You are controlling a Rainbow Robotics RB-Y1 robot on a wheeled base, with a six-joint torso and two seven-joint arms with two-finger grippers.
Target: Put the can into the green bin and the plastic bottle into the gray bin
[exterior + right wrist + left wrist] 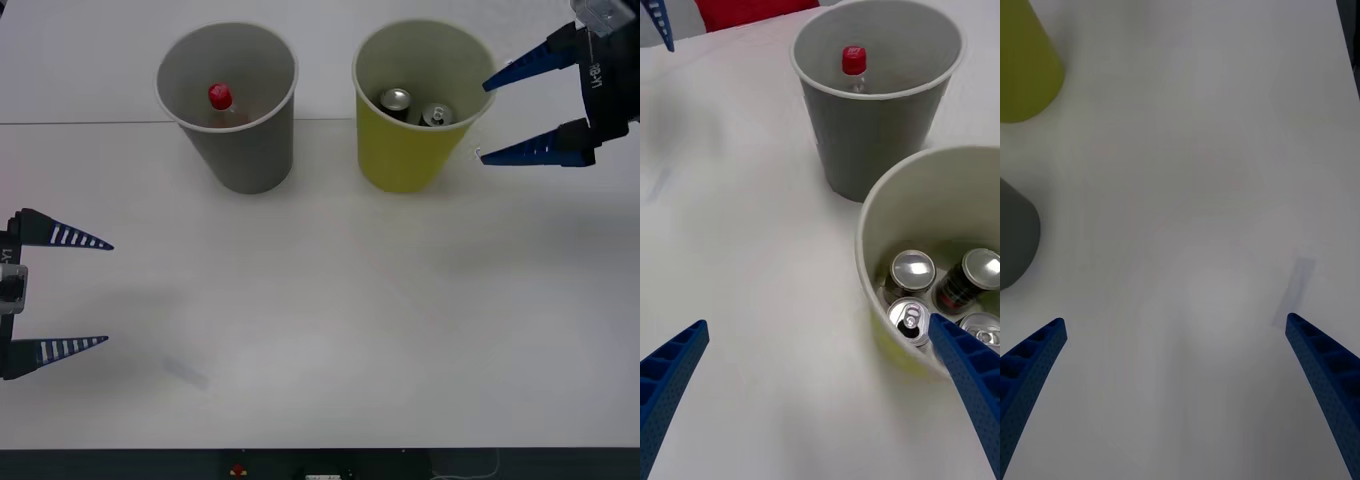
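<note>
Two bins: we see a large gray tapered cup-shaped bin [228, 105] and a large yellow-green tapered cup-shaped bin [420, 100] standing upright, near each other but apart, on the white table [330, 300]
Plastic bottle: we find the small clear plastic bottle with the bright red screw cap [854, 64] upright inside the gray bin
Cans: we count several small silver aluminium drink cans [911, 271] on the floor of the green bin, packed close, some pull-tab tops up, others smooth bottoms up; one beside them has a dark label [970, 279]
Right gripper: our right gripper [482, 120] sits at the green bin's outer side, its blue ribbed fingers [520, 68] spread wide and holding nothing; the upper fingertip looks to be at the bin's rim, the lower one just beside its wall
Left gripper: our left gripper [108, 292] hangs over bare table, well apart from both bins, fingers spread and empty
In the way: we see a faint pale smudge [188, 372] on the table near the left gripper
</note>
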